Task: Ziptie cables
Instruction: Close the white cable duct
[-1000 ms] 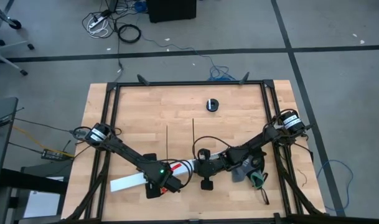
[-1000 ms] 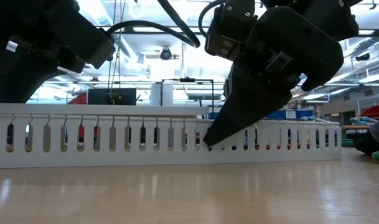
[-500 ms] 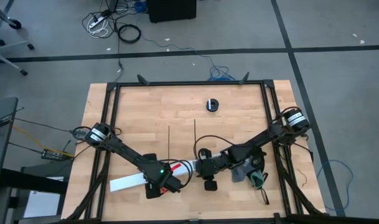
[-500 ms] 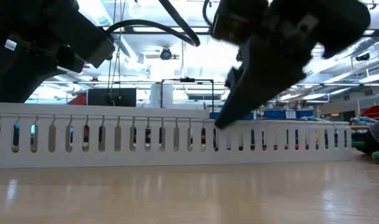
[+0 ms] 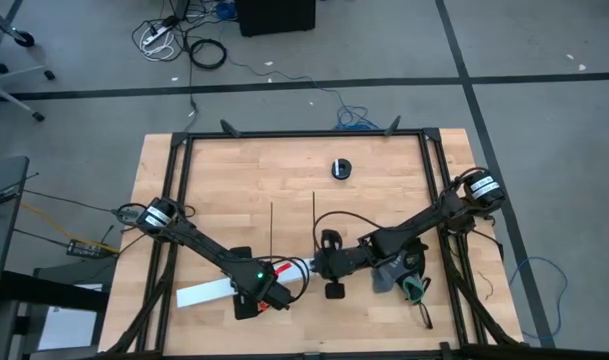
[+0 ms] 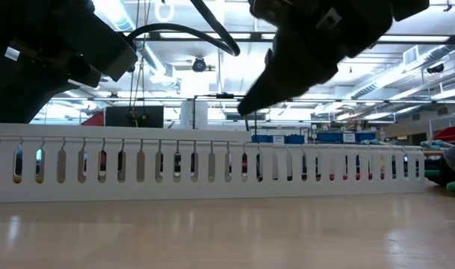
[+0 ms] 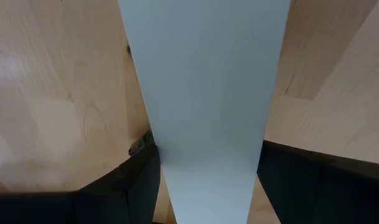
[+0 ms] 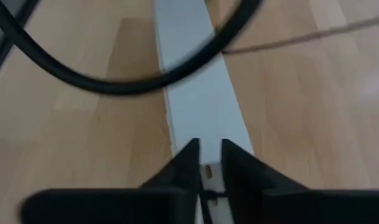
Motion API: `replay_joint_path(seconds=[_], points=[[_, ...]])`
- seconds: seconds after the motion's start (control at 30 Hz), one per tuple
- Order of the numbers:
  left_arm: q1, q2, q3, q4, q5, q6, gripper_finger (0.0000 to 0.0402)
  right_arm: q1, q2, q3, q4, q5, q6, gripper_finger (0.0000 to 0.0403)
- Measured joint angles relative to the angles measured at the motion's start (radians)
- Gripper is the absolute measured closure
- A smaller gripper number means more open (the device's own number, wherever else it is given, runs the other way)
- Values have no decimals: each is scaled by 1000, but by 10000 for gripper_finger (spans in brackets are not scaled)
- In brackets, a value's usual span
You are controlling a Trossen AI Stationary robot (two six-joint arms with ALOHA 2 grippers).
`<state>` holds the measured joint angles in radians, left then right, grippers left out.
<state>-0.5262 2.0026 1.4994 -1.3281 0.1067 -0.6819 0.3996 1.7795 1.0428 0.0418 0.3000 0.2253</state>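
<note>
The white slotted channel (image 5: 209, 292) lies on its base on the wooden table, near the front. Red and blue things in the room behind it show through its slots. Two black zipties (image 5: 271, 230) (image 5: 313, 218) lie flat on the table behind it. My left gripper (image 5: 267, 292) (image 7: 205, 155) is shut across the channel (image 7: 201, 74). My right gripper (image 5: 322, 266) (image 6: 246, 118) (image 8: 208, 149) hangs above the channel's right end (image 8: 195, 93). It is open by a narrow gap, with nothing in it. My left gripper pinches the channel by its two long sides (image 7: 153, 155) between its two fingers (image 7: 136, 177), left of its middle. The fingers come from above, pointing steeply down, and lie across it. The channel stays flat on the table.
A small black round object (image 5: 342, 169) sits at the far middle of the table. A grey and teal bundle (image 5: 399, 272) lies under the right arm. A black cord (image 8: 114, 81) loops in front of my right gripper. A black frame (image 5: 304, 133) borders the table.
My right gripper has risen from the channel's upper edge to well above it, tipping a little. The channel has shifted slightly along its length. The left gripper has kept its hold.
</note>
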Motion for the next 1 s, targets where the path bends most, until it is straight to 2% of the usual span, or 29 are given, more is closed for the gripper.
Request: replay_joint_path(seconds=[0.07, 0.13, 0.57, 0.73, 1.0], points=[[0, 0, 0, 0, 0, 0, 178, 0, 0, 0, 29, 0, -25, 381], [0, 0, 0, 0, 0, -1, 178, 0, 0, 0, 50, 0, -40, 394], [0, 0, 0, 0, 0, -2, 178, -14, 1, 1, 123, -17, -45, 402], [-1, 0, 0, 0, -9, 2, 178, -23, 61, 2, 222, -78, -45, 402], [-7, 0, 0, 5, -16, 17, 178, -23, 86, 2, 251, -87, -43, 403]])
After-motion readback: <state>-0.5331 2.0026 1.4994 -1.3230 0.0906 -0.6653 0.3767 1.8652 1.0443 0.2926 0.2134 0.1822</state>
